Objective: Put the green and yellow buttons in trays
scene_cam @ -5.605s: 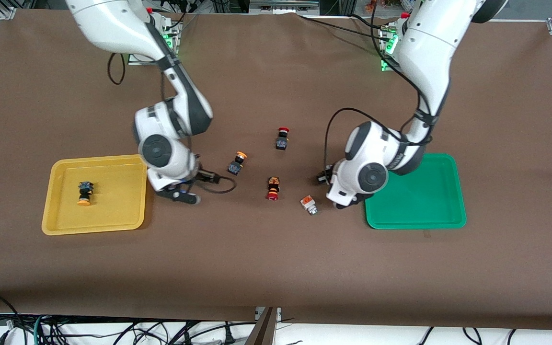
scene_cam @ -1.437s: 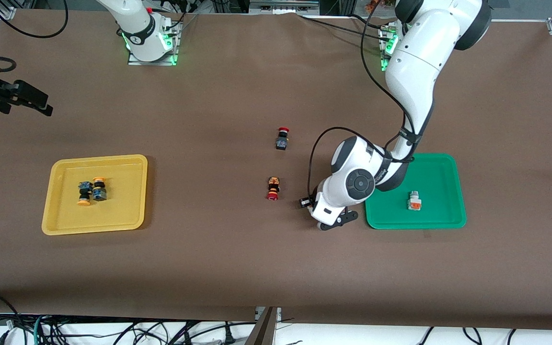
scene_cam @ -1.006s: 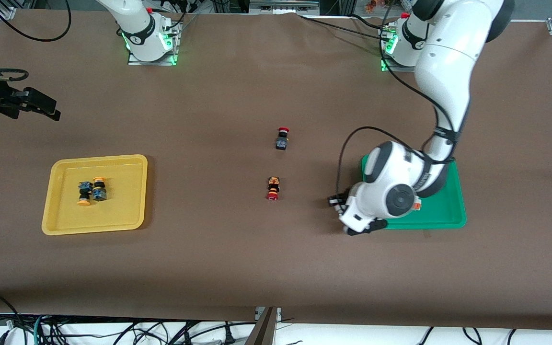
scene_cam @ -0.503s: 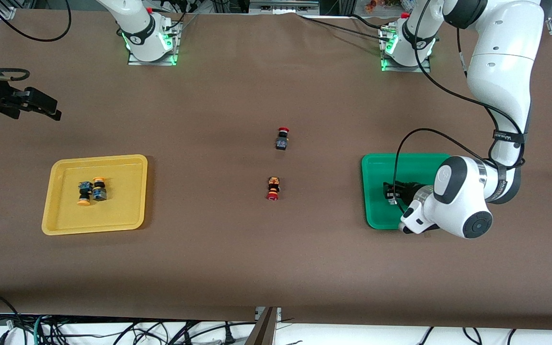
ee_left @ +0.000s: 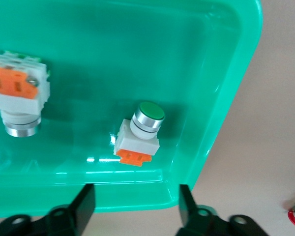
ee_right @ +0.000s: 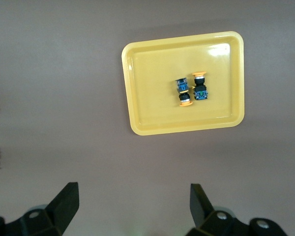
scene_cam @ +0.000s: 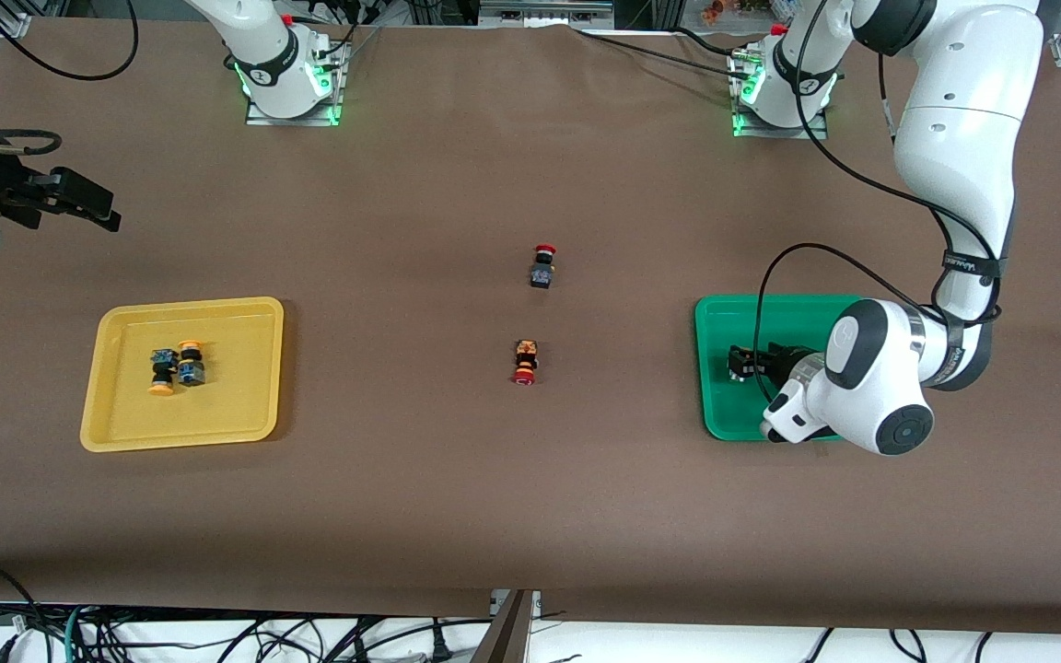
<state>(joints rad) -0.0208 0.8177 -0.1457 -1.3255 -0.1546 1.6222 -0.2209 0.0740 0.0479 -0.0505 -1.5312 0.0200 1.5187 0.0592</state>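
Right gripper (scene_cam: pixel 79 198) is hanging over the bare table at the right arm's end, farther from the front camera than the yellow tray (scene_cam: pixel 125 433); its fingers (ee_right: pixel 66 201) are standing wide apart with nothing between them. This arm is waiting.

Yellow tray is holding the two yellow-capped buttons (scene_cam: pixel 176 366), lying side by side and touching, caps pointing opposite ways.

Mid-table, two red-capped buttons are lying well apart: one (scene_cam: pixel 542 266) farther from the front camera, one (scene_cam: pixel 524 362) nearer to it.

Green tray (scene_cam: pixel 724 318) is sitting toward the left arm's end. Left gripper (scene_cam: pixel 752 364) is hovering over it, fingers (ee_left: pixel 83 204) spread apart and gripping nothing. In the left wrist view, a green-capped button (ee_left: pixel 139 135) with white body and orange block is sitting free on the tray floor just beneath the open jaws, near the tray's rounded corner. A second white-and-silver button (ee_left: pixel 17 101) with an orange block is lying on its side in the same tray, apart from the first.
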